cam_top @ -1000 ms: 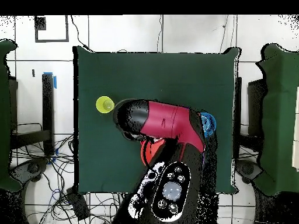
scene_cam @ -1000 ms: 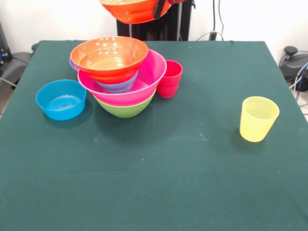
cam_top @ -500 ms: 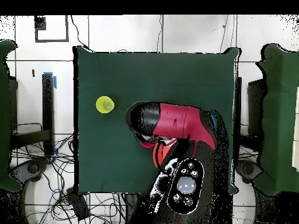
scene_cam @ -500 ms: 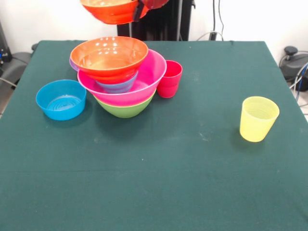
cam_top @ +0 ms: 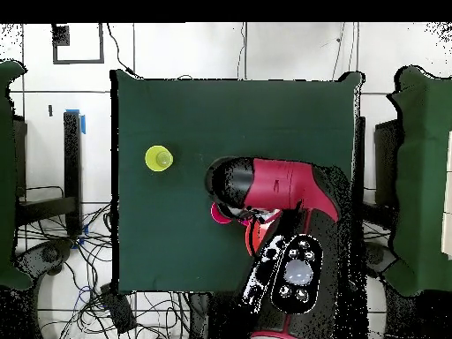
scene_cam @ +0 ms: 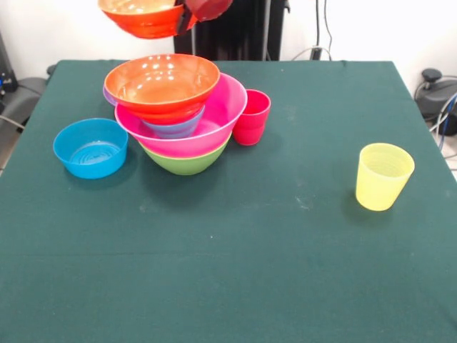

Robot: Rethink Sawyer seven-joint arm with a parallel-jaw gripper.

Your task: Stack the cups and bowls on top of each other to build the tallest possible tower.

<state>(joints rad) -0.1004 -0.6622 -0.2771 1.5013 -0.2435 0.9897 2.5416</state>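
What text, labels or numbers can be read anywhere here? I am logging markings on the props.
None can be read: the bowls in the tower, the blue bowl, the red cup, the yellow cup and the held orange bowl all show plain plastic, and the green table bears no print.

**Where our two cameras sit**

We look from the front, close and a little above the green table (scene_cam: pixel 285 271), facing across it toward the white wall (scene_cam: pixel 371 28). We also look straight down from high up, taking in the whole table (cam_top: pixel 265 115) and the floor (cam_top: pixel 185 53) around. Both views share the yellow cup (scene_cam: pixel 384 176) (cam_top: pixel 159 159).
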